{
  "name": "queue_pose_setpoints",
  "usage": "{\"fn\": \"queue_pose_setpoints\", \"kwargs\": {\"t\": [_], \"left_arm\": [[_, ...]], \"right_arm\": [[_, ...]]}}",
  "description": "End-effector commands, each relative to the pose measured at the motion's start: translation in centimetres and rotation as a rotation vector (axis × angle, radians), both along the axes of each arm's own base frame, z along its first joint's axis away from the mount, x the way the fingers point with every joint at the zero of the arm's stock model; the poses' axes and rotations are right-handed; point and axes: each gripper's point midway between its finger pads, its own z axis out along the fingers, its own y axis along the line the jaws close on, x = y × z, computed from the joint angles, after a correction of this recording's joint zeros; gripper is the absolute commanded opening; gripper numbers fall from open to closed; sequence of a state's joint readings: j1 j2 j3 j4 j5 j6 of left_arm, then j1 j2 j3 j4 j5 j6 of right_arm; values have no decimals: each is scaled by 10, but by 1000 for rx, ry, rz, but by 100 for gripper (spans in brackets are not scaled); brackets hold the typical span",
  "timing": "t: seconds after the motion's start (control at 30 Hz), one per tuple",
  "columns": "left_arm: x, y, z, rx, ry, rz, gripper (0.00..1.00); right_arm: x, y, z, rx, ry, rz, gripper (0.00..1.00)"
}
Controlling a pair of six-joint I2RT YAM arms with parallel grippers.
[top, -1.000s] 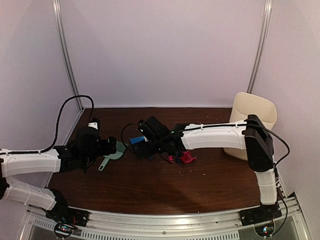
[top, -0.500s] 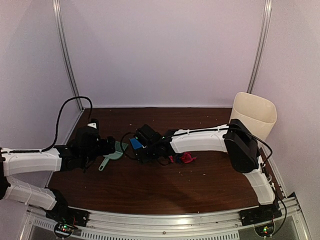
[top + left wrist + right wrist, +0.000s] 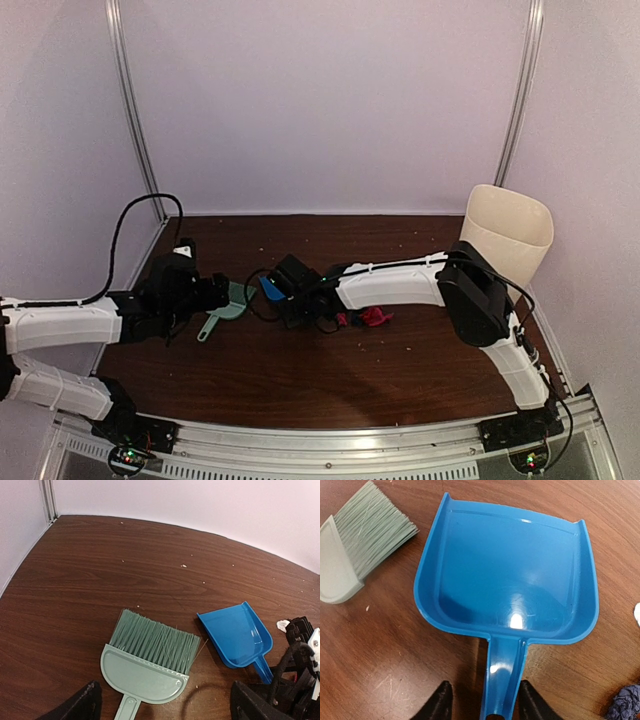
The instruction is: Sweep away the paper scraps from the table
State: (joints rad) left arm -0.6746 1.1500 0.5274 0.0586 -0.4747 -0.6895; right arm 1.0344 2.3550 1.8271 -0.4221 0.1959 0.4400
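The right hand [image 3: 486, 704] stood partway open, one finger on each side of the blue dustpan [image 3: 510, 575]'s handle. A strip of wood showed between the handle and one finger. The other finger [image 3: 534, 702] sat hard beside the handle, and I could not tell whether it touched. The pan lay flat on the surface [image 3: 300, 380], mouth pointing away from the hand.

The left hand [image 3: 165, 696] was spread wide and held nothing. The stub of the green brush [image 3: 147, 662]'s handle lay between its fingers, apart from both. The brush lay flat, its bristles fanned toward the back wall, just beside the pan's left wall.

Of the paper scraps, a magenta clump [image 3: 372, 317] lay right of the pan, close under the right forearm. A dark blue bit [image 3: 625, 703] lay to the right of the pan's handle, and a white one [image 3: 283, 625] just off the pan's right side.

The surface ended behind at a white wall, with a metal upright [image 3: 48, 500] in the left rear corner. Its near edge carried a silver rail [image 3: 350, 435]. A cream bin [image 3: 505, 240] filled the right rear corner. Brush, pan and both hands crowded the left middle. A broad band of bare wood ran between them and the rail, and another beyond the bristles to the wall.
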Motion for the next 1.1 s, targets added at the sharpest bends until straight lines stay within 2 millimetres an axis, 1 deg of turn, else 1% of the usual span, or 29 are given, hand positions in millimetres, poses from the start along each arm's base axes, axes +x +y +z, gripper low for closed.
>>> {"fn": "queue_pose_setpoints", "kwargs": {"t": [0.0, 0.1, 0.2, 0.27, 0.37, 0.4, 0.43, 0.5, 0.6, 0.67, 0.73, 0.77, 0.9, 0.97, 1.07], "left_arm": [[1, 2, 9, -30, -35, 7, 90], [1, 2, 9, -30, -38, 4, 90], [0, 2, 10, -31, -42, 2, 89], [0, 1, 11, -33, -44, -2, 89], [0, 0, 13, -32, -48, -11, 89], [-1, 0, 13, -30, -48, -15, 89], [-1, 0, 13, -29, -48, -19, 89], [-1, -1, 15, -28, -51, -26, 89], [-2, -4, 17, -32, -57, -47, 89], [-3, -7, 18, -39, -63, -68, 88], [-4, -10, 19, -44, -65, -87, 88], [-4, -12, 20, -48, -66, -94, 88], [-4, -16, 20, -57, -63, -115, 87], [-4, -18, 19, -60, -61, -126, 87], [-4, -18, 18, -54, -57, -122, 87]], "right_arm": [[15, -3, 6, -12, -56, -45, 35], [16, -5, 9, -13, -62, -48, 20], [16, -6, 21, -1, -69, -45, 13], [13, -7, 34, 14, -77, -42, 11], [9, -14, 60, 39, -91, -38, 9], [6, -18, 69, 46, -95, -37, 7], [3, -23, 85, 64, -107, -39, 7], [-5, -37, 100, 73, -109, -43, 5], [-22, -66, 119, 81, -102, -63, 5], [-38, -90, 124, 75, -85, -84, 5], [-55, -121, 124, 46, -68, -122, 5], [-65, -140, 116, 19, -55, -147, 5], [-96, -206, 108, -7, -35, -257, 6], [-109, -233, 99, -3, -22, -302, 7], [-124, -265, 83, 3, -11, -370, 8]]}}
